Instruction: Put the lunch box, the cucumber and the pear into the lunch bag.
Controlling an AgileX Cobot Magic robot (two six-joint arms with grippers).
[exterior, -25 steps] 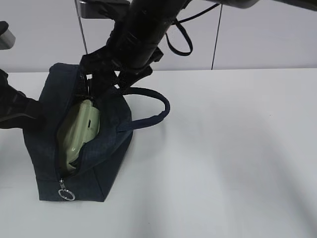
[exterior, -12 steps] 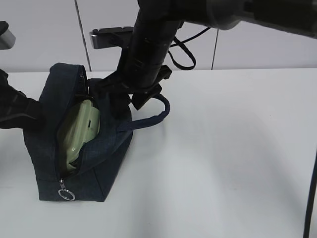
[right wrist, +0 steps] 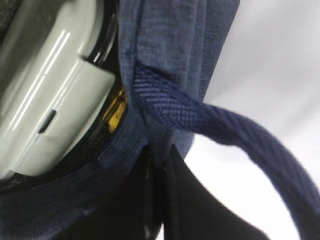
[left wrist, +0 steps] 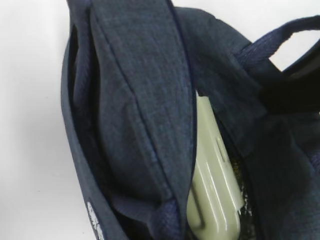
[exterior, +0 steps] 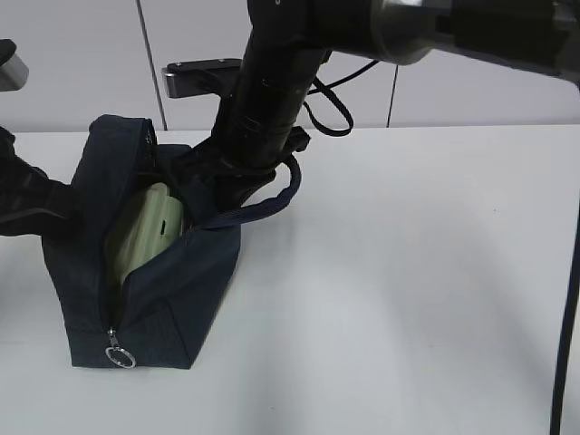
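The navy lunch bag [exterior: 172,290] stands at the table's left with its top open. The lunch box [exterior: 145,236], with its sage-green lid, stands on edge inside; it also shows in the left wrist view [left wrist: 215,190] and the right wrist view [right wrist: 50,100]. My right gripper [right wrist: 159,150] reaches across and is shut on the bag's right rim at the handle [right wrist: 240,130] base. A small yellow patch [right wrist: 117,112], perhaps the pear, shows beside the box. The cucumber is hidden. My left arm [exterior: 32,204] is against the bag's left side, with its jaws hidden.
A metal zipper ring [exterior: 120,356] hangs at the bag's near end. White table [exterior: 408,272] stretches to the right of the bag. A grey wall stands behind, and black cables hang from the right arm.
My right gripper has come down and shut on the bag's right rim. The bag's right wall now stands tauter. The left arm has not moved.
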